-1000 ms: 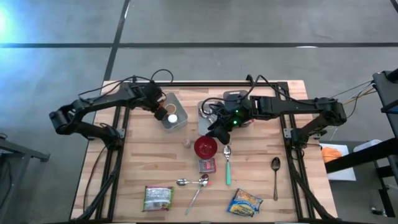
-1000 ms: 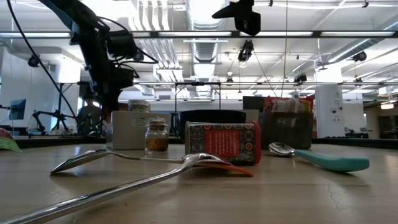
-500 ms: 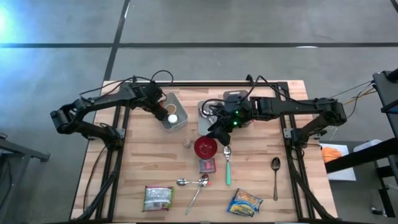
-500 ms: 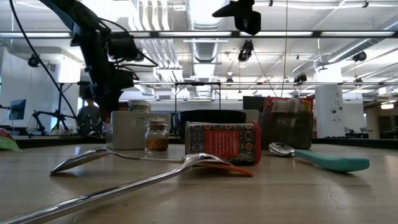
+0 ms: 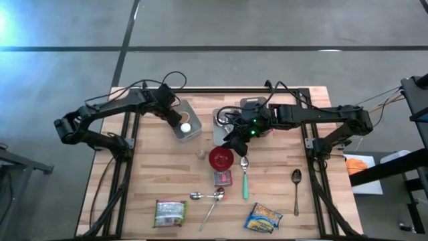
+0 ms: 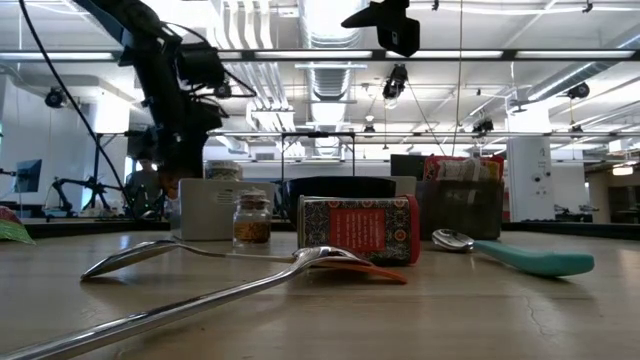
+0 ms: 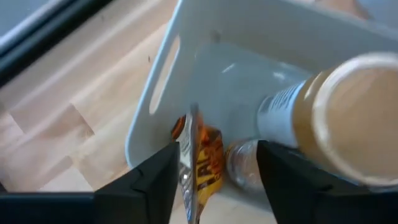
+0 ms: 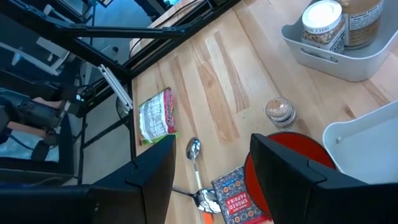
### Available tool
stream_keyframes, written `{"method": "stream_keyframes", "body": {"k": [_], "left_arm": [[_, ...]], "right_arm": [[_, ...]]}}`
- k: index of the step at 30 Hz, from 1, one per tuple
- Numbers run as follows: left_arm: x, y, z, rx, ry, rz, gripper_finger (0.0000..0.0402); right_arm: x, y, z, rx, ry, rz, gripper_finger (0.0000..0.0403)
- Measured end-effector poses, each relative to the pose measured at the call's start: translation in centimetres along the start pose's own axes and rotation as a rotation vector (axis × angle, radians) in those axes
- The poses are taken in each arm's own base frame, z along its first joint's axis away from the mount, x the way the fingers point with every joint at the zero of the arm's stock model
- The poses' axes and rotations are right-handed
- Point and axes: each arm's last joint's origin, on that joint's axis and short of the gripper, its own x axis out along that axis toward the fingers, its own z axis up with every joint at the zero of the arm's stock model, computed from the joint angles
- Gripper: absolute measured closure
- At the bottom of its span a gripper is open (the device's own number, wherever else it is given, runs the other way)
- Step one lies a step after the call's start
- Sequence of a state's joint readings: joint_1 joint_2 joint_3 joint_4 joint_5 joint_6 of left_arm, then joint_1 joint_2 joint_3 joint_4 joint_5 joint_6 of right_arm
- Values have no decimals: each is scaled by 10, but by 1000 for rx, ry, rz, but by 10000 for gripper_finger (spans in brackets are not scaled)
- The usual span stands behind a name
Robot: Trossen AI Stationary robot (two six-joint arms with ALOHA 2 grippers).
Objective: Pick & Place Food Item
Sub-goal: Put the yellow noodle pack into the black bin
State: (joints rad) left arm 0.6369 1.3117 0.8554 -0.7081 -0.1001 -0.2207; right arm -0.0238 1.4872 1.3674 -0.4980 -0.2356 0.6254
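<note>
Two arms working near the table's [image 5: 160, 167] far edge: left gripper [image 5: 172, 114] is hovering over the left bin [image 5: 192, 133], fingers spread, orange packet [image 7: 200, 158] standing inside between them; right gripper [image 5: 231, 142] is waiting open by the red bowl [image 5: 221, 158]

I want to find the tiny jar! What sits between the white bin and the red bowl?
In the high view, a small spice jar stands between the white bin and the red bowl.
</note>
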Motion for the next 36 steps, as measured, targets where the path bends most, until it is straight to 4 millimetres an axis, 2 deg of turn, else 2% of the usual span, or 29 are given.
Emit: {"method": "stream_keyframes", "body": {"k": [6, 11, 14, 18, 22, 28, 33, 36], "left_arm": [[-14, -2, 14, 7, -44, -10, 153], [-30, -1, 21, 8, -20, -1, 149], [-45, -2, 22, -25, 45, -24, 148], [-66, -8, 15, -55, 194, -151, 148], [-89, -28, -3, -9, 228, -229, 148], [-117, -69, -48, 179, 231, -348, 148], [-123, -102, -95, 303, 331, -384, 148], [-117, -114, -119, 182, 400, -365, 148]], "right_arm": [[0, 0, 0, 0, 0, 0, 199], [0, 0, 0, 7, 0, -1, 199], [0, 0, 0, 28, 0, -1, 199], [0, 0, 0, 65, 1, -1, 199], [1, -1, -1, 78, 10, -9, 199], [2, -2, -2, 88, 16, -14, 199], [2, -2, -2, 119, 15, -15, 199], [2, -2, -2, 141, 12, -16, 199]]}}
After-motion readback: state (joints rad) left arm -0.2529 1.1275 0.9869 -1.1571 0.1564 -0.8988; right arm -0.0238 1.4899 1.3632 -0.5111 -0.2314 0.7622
